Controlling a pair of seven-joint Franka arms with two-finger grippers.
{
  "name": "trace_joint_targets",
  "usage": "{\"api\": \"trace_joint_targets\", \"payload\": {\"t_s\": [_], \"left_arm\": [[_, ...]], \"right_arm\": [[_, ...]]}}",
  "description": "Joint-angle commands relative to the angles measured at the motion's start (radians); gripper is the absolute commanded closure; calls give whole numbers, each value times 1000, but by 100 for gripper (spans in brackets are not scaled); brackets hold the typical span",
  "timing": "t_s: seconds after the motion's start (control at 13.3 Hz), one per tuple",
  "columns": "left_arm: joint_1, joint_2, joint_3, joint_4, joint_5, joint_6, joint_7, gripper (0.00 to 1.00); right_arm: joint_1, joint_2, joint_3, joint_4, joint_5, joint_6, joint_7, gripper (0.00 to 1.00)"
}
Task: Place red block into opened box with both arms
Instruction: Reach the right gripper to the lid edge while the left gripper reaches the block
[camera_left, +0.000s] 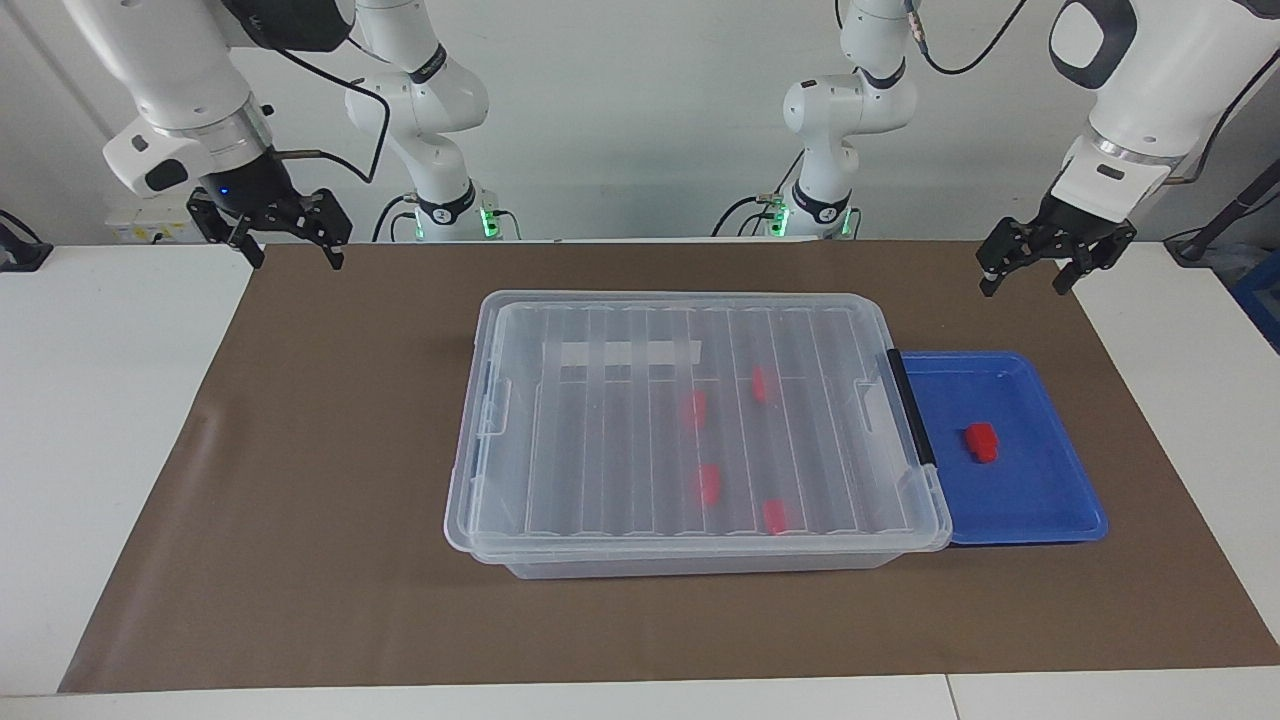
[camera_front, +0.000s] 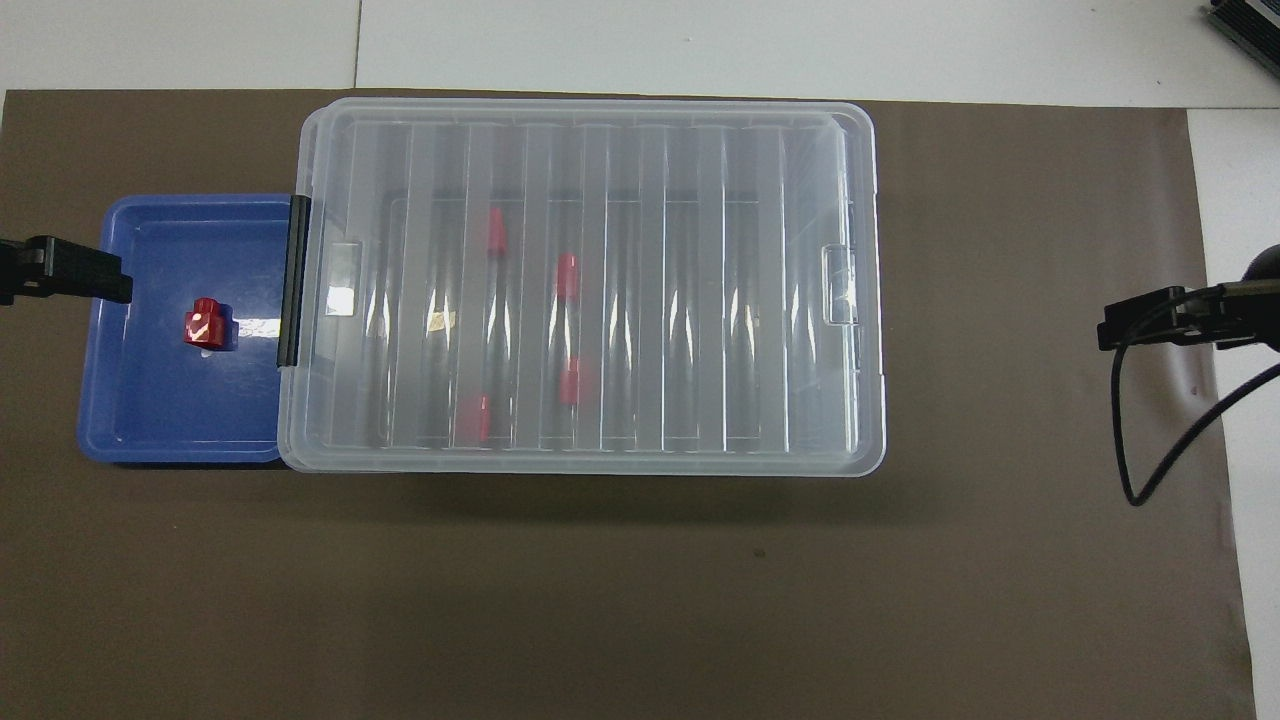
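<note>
White table (camera_left: 120, 420) with a brown mat (camera_left: 330, 500) covering most of it. On the mat: clear box (camera_left: 690, 560), lid on, mid-table. Blue tray (camera_left: 1040, 500) touching the box at its black-handle end, toward the left arm's end of the table. Bare white table shows at both ends and along the edge farthest from the robots.

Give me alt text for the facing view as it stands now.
A clear box with its ribbed lid on sits mid-table on a brown mat, four red blocks showing through the lid. A fifth red block lies in a blue tray beside the box at the left arm's end. Both pincers hang open and empty, left pincer near the tray, right pincer over the mat's edge.
</note>
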Motion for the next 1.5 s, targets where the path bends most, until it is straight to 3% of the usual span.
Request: {"api": "trace_joint_targets", "payload": {"t_s": [0.0,0.22,0.45,0.9,1.43], "left_arm": [[18,-22,-1,-18,-16,2,-5,0],[30,-26,-1,-36,-15,25,2,0],[50,-63,-1,-127,-15,113,6,0],[92,-62,-1,-288,-15,314,45,0],[157,47,-1,-447,-15,629,103,0]], "right_arm": [[62,28,6,-75,36,162,31,0],[114,121,6,-75,88,310,50,0],[133,180,6,-81,101,368,64,0],[131,214,6,-163,101,493,63,0],[114,233,5,-155,89,504,64,0]]}}
